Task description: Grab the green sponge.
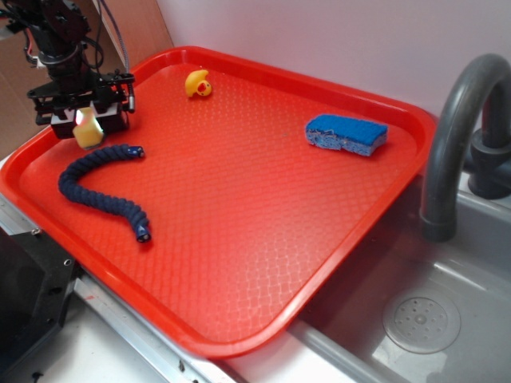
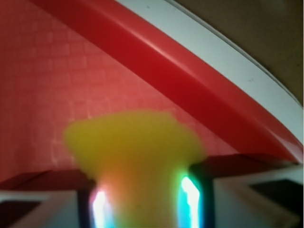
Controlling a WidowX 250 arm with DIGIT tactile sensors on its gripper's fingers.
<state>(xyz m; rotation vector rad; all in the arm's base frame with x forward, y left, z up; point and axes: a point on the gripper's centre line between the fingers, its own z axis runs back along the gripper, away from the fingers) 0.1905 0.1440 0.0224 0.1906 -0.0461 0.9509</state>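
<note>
Yellow-green sponge in the grip

Yellow-green foam, the green sponge (image 1: 88,132), sits pinched between the fingers of the gripper (image 1: 86,120) at the far left corner of the red tray (image 1: 263,319). Grab looks done; whether it is off the tray floor is hard to tell. Wrist view blurred: sponge at its lower middle, fingertips hidden behind glare.

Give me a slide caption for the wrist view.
Pincer shut on the green sponge, held above the red tray near its rim.
</note>
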